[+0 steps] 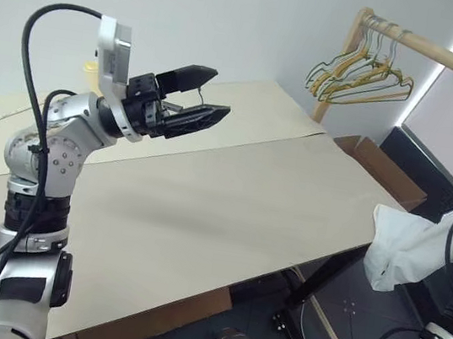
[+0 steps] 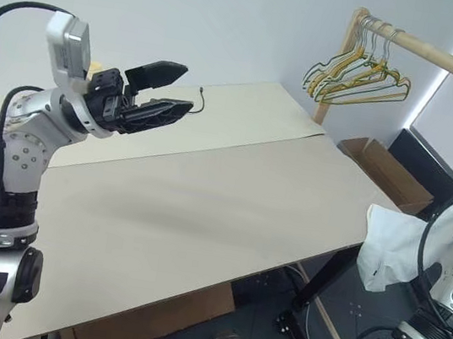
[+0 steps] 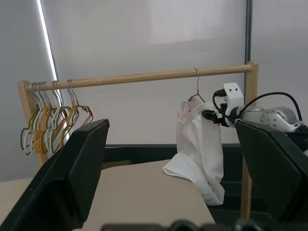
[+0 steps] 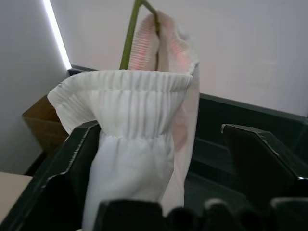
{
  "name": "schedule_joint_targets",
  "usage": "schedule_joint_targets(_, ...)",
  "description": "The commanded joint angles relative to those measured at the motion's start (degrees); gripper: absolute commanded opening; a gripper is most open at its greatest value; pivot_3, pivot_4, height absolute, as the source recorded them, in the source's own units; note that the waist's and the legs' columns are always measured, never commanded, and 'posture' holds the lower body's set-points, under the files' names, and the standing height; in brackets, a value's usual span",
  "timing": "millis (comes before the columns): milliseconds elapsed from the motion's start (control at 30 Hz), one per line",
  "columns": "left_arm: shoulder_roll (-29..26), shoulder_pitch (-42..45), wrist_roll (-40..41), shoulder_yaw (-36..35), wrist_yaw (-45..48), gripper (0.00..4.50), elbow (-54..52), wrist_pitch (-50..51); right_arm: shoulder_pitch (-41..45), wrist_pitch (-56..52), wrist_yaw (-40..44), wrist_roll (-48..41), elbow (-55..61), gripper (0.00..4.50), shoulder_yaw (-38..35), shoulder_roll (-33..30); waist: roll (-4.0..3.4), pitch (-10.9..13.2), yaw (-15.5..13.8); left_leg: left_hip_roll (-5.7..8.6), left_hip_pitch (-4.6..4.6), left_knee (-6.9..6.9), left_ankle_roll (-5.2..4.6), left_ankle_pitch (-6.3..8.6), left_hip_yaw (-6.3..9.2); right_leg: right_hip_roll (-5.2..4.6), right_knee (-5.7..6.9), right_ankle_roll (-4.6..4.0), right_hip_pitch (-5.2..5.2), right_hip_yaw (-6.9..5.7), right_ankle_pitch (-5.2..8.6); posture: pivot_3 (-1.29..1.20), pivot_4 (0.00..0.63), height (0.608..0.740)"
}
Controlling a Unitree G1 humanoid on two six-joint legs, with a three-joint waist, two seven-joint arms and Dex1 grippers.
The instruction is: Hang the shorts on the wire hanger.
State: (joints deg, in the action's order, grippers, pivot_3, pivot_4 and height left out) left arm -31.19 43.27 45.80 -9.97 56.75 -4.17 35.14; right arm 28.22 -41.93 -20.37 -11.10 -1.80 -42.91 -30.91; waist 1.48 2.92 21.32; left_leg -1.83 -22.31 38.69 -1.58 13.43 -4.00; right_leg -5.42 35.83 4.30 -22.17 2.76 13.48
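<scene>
Right gripper (image 4: 159, 159) sits at the white cloth shorts (image 4: 134, 144), its two black fingers standing apart on either side of the gathered elastic waistband; one finger (image 4: 72, 163) touches the cloth or lies just against it, while the other stands clear, so the grip looks loose or half-released, and I cannot tell whether any hold is left on the fabric. That fits the state of the work: the shorts already hang from the thin olive-green wire hanger (image 3: 196, 86), whose hook rides over the pale wooden rail (image 3: 139, 77), and the cloth drapes down below it, one end sagging lower than the other. Taking the rail as the landmark, the shorts hang under its far end, near the post there, well apart from the bunch of yellowish and dark hangers (image 3: 53, 115) crowded at the opposite end. A faint pink tint shows inside the waistband folds beside the wire. The right arm reaches in level toward the hanging cloth, probably to steady it as the hanger takes the weight. Left gripper (image 1: 193, 96) is held up over the broad beige surface (image 1: 228, 212) with its fingers wide apart and nothing between them, pointing toward the rail; it seems kept there out of the way, and its camera looks at the hanging shorts. A brown cardboard box (image 1: 380, 169) stands on the floor below the rail, beyond the surface's edge.
</scene>
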Motion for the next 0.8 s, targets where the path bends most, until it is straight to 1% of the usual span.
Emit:
schedule_joint_targets(33,0.08,2.50,-0.30,0.26,0.92,4.50,0.51,-1.32,-0.31,-1.16,-0.36,-0.45,3.98,3.22,-1.77,-0.24,0.00,0.00,0.04,0.00,0.00,0.00,0.00,0.00,0.00,0.00,0.00,0.00,0.00,0.00,0.00,-0.36,0.000,0.740)
schedule_joint_targets(133,0.25,3.18,-0.71,0.45,1.58,4.50,1.29,-1.36,-0.84,-2.54,0.56,-1.42,5.04,2.15,-1.99,0.12,0.00,0.00,0.14,0.00,0.01,0.00,0.00,0.00,0.00,0.00,0.00,0.00,0.00,0.00,0.00,-0.36,0.000,0.740)
schedule_joint_targets(300,0.29,3.64,-1.00,0.63,2.21,4.50,1.79,-1.35,-1.64,-3.39,1.68,-1.68,5.37,2.15,-1.59,-0.58,0.00,0.00,0.38,-0.01,0.00,0.00,0.00,0.00,0.00,0.00,0.00,0.00,0.00,0.00,0.00,-0.36,0.000,0.740)
schedule_joint_targets(500,0.24,3.65,-0.91,0.60,2.31,4.50,1.60,-1.19,-0.49,-5.25,3.29,-3.48,4.27,2.15,-3.84,-1.43,0.00,0.00,0.76,-0.01,0.01,0.00,0.00,0.00,0.00,0.01,0.00,0.00,0.00,0.00,0.00,-0.36,0.000,0.740)
schedule_joint_targets(567,0.23,3.61,-0.92,0.61,2.36,4.50,1.51,-1.22,-0.31,-5.66,3.72,-4.00,4.21,1.76,-4.37,-1.51,0.00,0.00,0.91,-0.02,0.00,0.00,0.00,0.00,0.00,-0.01,0.00,0.00,0.00,0.00,0.00,-0.36,0.000,0.740)
schedule_joint_targets(600,0.23,3.60,-0.88,0.57,2.31,4.50,1.45,-1.17,-0.19,-6.11,3.52,-4.12,4.32,1.49,-4.54,-1.48,0.00,0.00,0.96,-0.02,0.00,0.00,-0.01,0.00,0.00,-0.01,0.00,0.00,0.00,0.00,0.00,-0.36,0.000,0.740)
schedule_joint_targets(667,0.24,3.62,-0.85,0.53,2.26,4.50,1.41,-1.15,-0.14,-6.63,3.48,-4.36,4.47,0.89,-4.68,-1.47,0.00,0.00,1.07,-0.02,0.00,0.00,-0.01,0.00,0.00,-0.01,0.00,0.00,0.00,0.00,0.00,-0.36,0.000,0.740)
schedule_joint_targets(700,0.26,3.67,-0.89,0.56,2.22,4.50,1.41,-1.17,-0.16,-6.73,3.44,-4.33,4.53,0.47,-4.68,-1.46,0.00,0.00,1.10,-0.02,0.00,0.00,-0.01,0.00,0.00,0.00,0.00,0.00,0.00,0.00,0.00,-0.36,0.000,0.740)
schedule_joint_targets(733,0.30,3.71,-0.91,0.59,2.22,4.50,1.42,-1.22,-0.28,-6.78,3.55,-4.26,4.54,0.15,-4.57,-1.50,0.00,0.00,1.16,-0.02,0.01,0.00,-0.01,0.00,0.00,0.00,0.00,0.00,0.00,0.00,0.00,-0.37,0.000,0.740)
schedule_joint_targets(767,0.35,3.76,-0.94,0.62,2.19,4.50,1.43,-1.26,-0.32,-6.83,3.59,-4.19,4.59,0.03,-4.57,-1.49,0.00,0.00,1.34,-0.02,0.01,0.00,-0.01,0.00,0.00,-0.01,0.00,0.00,0.00,0.00,0.01,-0.37,0.000,0.740)
schedule_joint_targets(800,0.39,3.82,-0.96,0.65,2.19,4.50,1.47,-1.28,-0.36,-6.88,3.62,-4.10,4.62,0.03,-4.55,-1.50,0.00,0.00,1.41,-0.02,0.01,0.00,-0.01,0.00,0.00,0.00,0.00,0.00,0.00,0.00,0.01,-0.37,0.000,0.740)
